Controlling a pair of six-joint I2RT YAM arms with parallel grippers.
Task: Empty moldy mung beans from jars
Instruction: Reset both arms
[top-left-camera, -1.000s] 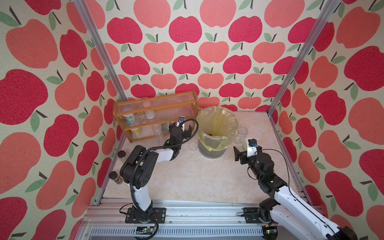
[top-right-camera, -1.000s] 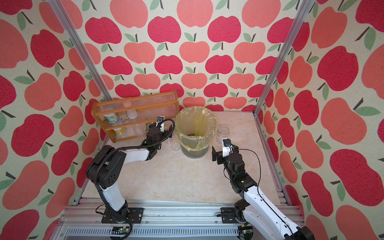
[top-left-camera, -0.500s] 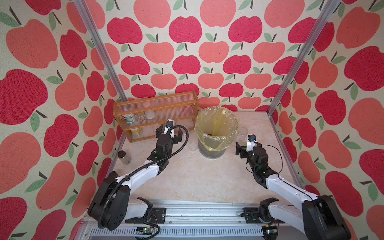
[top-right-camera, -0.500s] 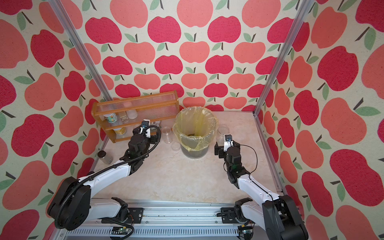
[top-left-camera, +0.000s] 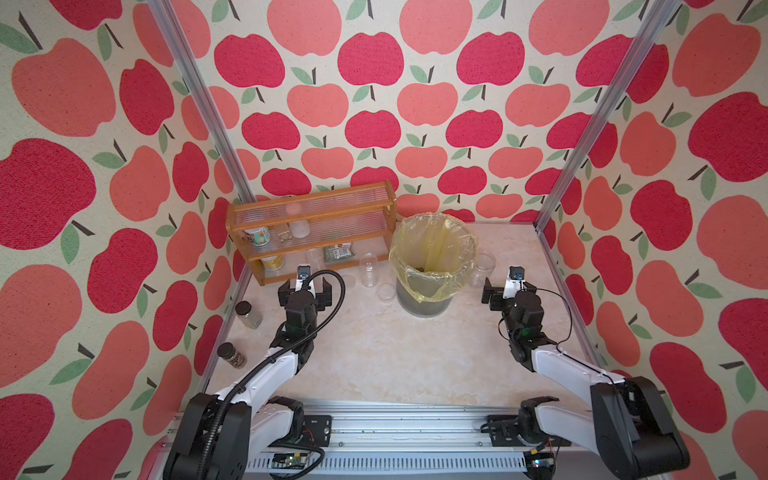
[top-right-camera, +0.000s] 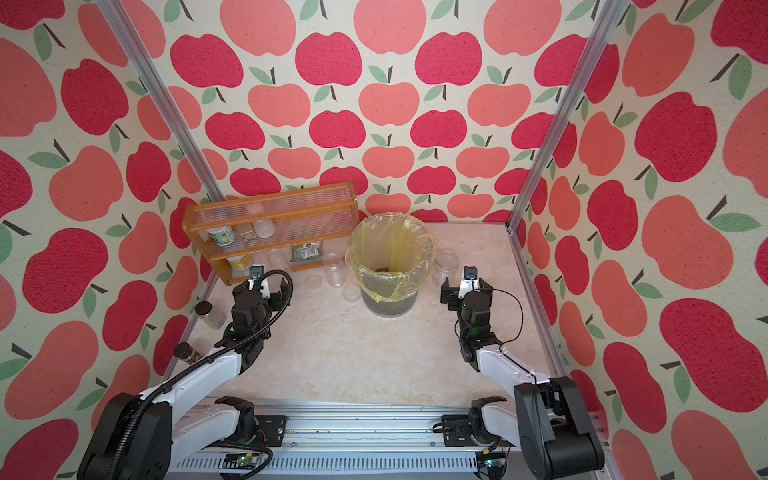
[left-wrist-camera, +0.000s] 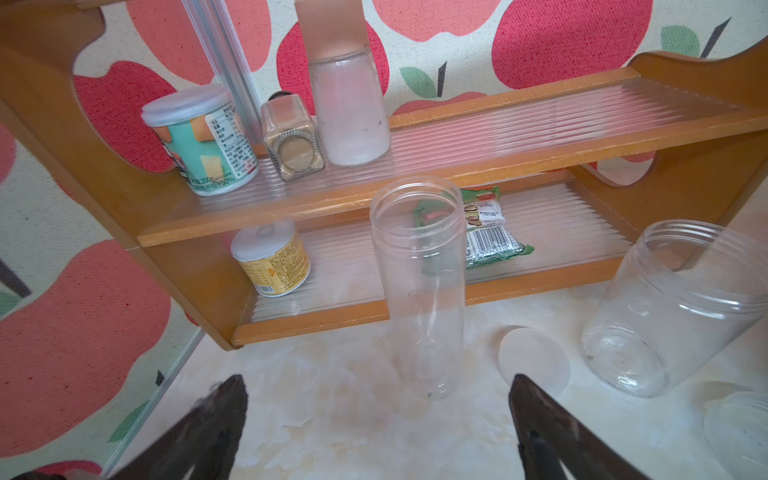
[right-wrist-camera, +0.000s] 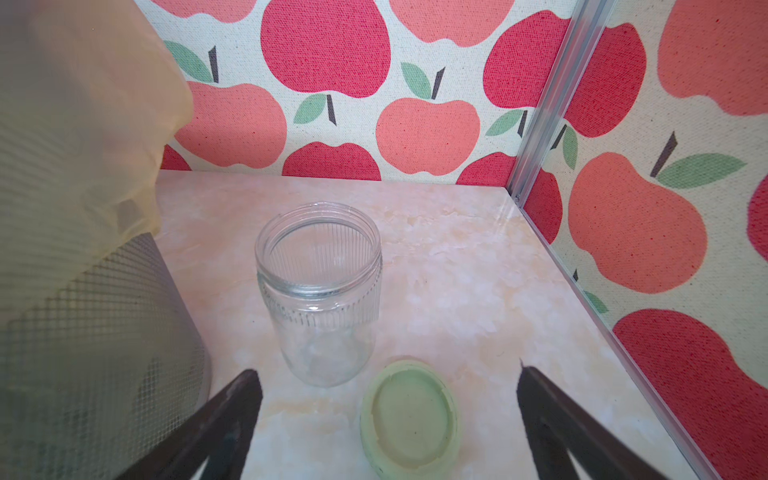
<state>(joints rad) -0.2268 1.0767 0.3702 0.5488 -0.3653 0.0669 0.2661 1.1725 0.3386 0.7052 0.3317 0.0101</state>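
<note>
I am holding the left gripper (left-wrist-camera: 378, 384) spread wide with nothing between its fingers, hovering low over the marbled tabletop (left-wrist-camera: 332, 415); just ahead of it the tall narrow jar (left-wrist-camera: 417, 286) is standing upright, lidless and empty, in front of the wooden rack (left-wrist-camera: 291, 210); a frosted lid (left-wrist-camera: 534, 361) is lying flat on the table between that jar and the shorter clear jar (left-wrist-camera: 660, 307), which is also standing open and empty; behind them a green printed packet (left-wrist-camera: 490, 232) is lying on the rack's lowest shelf. I am keeping the right gripper (right-wrist-camera: 386, 374) equally wide and gripping nothing; in front of it the ribbed glass jar (right-wrist-camera: 319, 295) is standing upright and empty, with its pale green lid (right-wrist-camera: 410, 419) lying on the table just beside it; the mesh bin (right-wrist-camera: 83, 353) with its yellow liner is standing close on the jar's other side. In both top views the bin is sitting between the two arms, and the mung beans (top-right-camera: 383, 270) are showing as a small dark heap at the bottom of the liner; two small dark-lidded jars (top-left-camera: 248, 315) are standing near the left wall, well apart from the rest.
</note>
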